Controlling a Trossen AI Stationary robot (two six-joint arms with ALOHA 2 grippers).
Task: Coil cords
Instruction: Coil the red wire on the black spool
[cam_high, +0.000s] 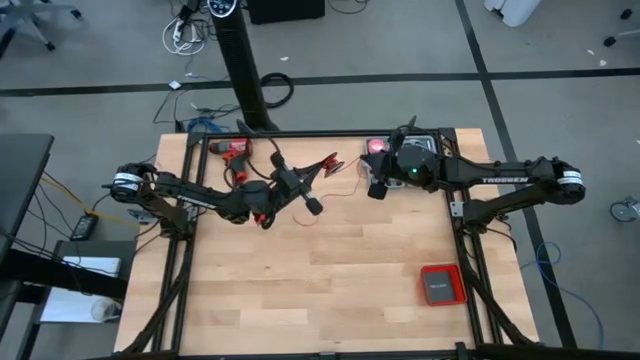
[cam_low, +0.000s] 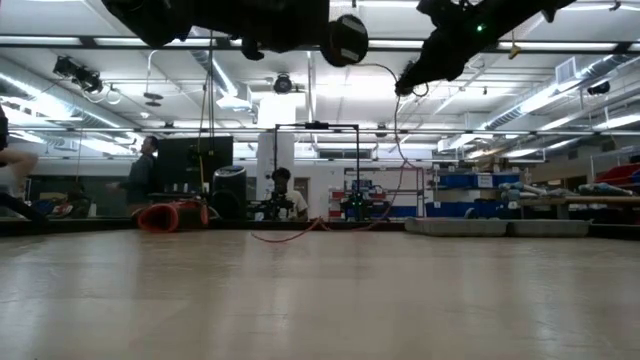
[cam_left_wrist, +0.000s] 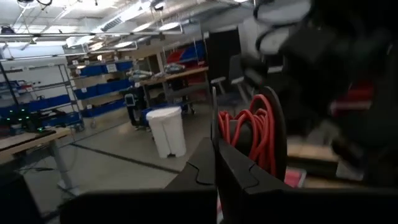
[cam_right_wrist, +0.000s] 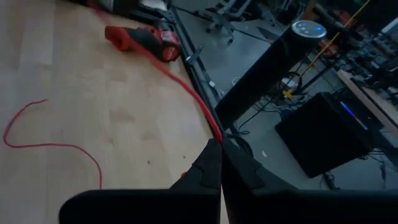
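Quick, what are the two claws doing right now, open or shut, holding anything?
Left claw: shut, raised above the table; it grips the reel of red cord.
Right claw: shut, holding the red cord.

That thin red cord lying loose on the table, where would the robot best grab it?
Probably the loose loop of the red cord lying flat on bare wood, clear of the power drill. Come straight down from above, tool fingers straddling the strand, since nothing stands around it there.

Workshop-lab: shelving with blue bins (cam_left_wrist: 102, 67), workbenches (cam_left_wrist: 177, 74), ceiling strip lights (cam_low: 90, 42).
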